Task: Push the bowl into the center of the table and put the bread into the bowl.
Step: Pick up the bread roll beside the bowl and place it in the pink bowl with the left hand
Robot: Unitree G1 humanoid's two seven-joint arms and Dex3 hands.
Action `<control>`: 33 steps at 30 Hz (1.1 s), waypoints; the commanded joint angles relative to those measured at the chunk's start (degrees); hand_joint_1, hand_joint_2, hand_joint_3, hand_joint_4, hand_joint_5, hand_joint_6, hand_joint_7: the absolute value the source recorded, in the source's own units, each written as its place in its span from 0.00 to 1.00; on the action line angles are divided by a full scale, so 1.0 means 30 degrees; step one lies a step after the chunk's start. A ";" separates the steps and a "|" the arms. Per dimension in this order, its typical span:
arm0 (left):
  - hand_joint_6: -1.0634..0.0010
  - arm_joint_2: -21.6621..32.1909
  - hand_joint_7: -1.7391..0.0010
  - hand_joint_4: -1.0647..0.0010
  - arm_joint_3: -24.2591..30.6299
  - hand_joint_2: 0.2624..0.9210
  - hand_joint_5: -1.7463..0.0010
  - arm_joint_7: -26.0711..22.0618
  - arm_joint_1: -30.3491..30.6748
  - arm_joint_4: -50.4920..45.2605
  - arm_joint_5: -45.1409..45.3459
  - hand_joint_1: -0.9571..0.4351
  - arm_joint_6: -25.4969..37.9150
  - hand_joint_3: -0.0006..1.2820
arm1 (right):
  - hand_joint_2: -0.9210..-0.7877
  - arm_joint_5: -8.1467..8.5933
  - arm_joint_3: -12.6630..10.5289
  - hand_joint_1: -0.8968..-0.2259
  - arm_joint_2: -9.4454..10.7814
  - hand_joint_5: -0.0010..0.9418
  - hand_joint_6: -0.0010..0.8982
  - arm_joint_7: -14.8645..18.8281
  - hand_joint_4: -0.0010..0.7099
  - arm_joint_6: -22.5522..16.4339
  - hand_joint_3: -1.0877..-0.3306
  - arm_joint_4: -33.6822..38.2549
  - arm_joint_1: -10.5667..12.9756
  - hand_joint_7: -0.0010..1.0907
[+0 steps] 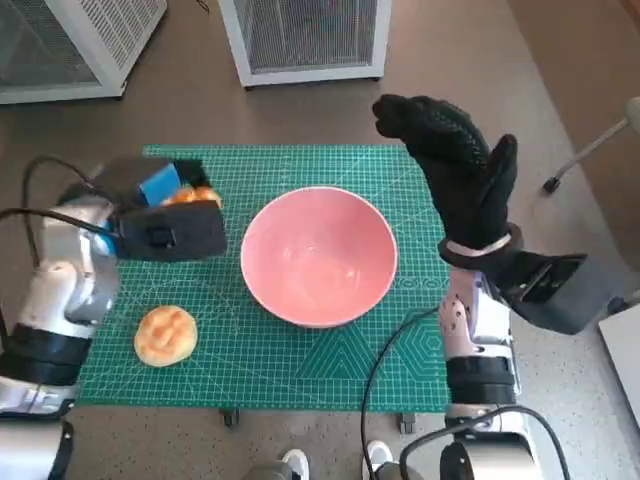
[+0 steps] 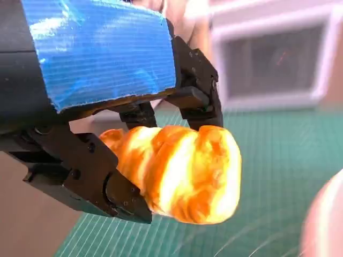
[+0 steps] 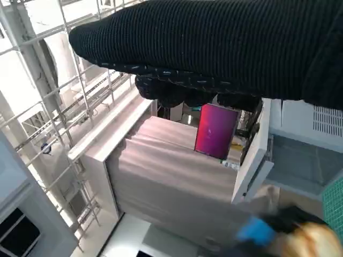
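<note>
- Since the pink bowl (image 1: 318, 255) already sits about mid-table, the push looks finished.
- Left hand (image 1: 165, 225) grips a glazed bread (image 2: 177, 174), lifted beside the bowl, not yet in.
- Right hand (image 1: 455, 160) is raised, fingers spread, holding nothing.
- Another bun (image 1: 165, 335) lies on the green mat (image 1: 300, 370).

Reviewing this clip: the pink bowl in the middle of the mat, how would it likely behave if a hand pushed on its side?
The pink bowl looks wide and low, so it would probably slide across the green mat rather than tip. It is empty, so likely light enough to skid quickly. Its smooth, rounded wall may let a hand slip off, turning the bowl.
</note>
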 commanded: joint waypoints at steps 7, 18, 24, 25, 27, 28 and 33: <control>0.38 -0.0589 0.35 0.29 0.1852 0.99 0.37 0.0893 0.1320 -0.5913 -0.1234 0.69 -0.1077 0.03 | 0.00 0.0123 -0.0014 0.32 -0.0113 0.00 0.31 0.0128 0.28 0.0174 0.43 0.0332 0.0398 0.07; 0.35 -0.1928 0.37 0.23 0.0871 0.97 0.41 0.0644 0.1136 -0.7868 -0.1020 0.69 -0.1999 0.01 | 0.00 0.0176 -0.0075 0.32 -0.0219 0.00 0.31 0.0230 0.29 0.0243 0.43 0.0428 0.0390 0.08; 0.36 -0.2387 0.36 0.25 0.0290 0.98 0.40 0.0088 0.1023 -0.7939 -0.1368 0.69 -0.2713 0.01 | 0.00 0.0214 -0.0102 0.32 -0.0267 0.00 0.31 0.0212 0.29 0.0376 0.42 0.0346 0.0423 0.08; 0.36 -0.2446 0.36 0.25 0.0246 0.98 0.40 0.0019 0.1006 -0.7877 -0.1435 0.69 -0.2837 0.01 | 0.00 0.0217 -0.0102 0.33 -0.0267 0.00 0.31 0.0205 0.29 0.0398 0.42 0.0321 0.0433 0.08; 0.37 -0.2570 0.36 0.26 0.0153 0.99 0.39 -0.0052 0.0975 -0.7597 -0.1609 0.69 -0.3179 0.01 | 0.00 0.0213 -0.0094 0.33 -0.0264 0.00 0.31 0.0182 0.29 0.0456 0.42 0.0211 0.0485 0.08; 0.37 -0.2636 0.36 0.27 0.0084 0.99 0.39 -0.0074 0.0931 -0.7325 -0.1735 0.69 -0.3433 0.01 | 0.00 0.0200 -0.0088 0.33 -0.0270 0.00 0.31 0.0156 0.29 0.0484 0.42 0.0133 0.0524 0.08; 0.40 -0.2795 0.34 0.28 -0.0112 1.00 0.37 -0.0146 0.0701 -0.6177 -0.2012 0.69 -0.4410 0.03 | 0.00 0.0145 -0.0042 0.32 -0.0261 0.00 0.31 0.0048 0.29 0.0579 0.42 -0.0176 0.0681 0.08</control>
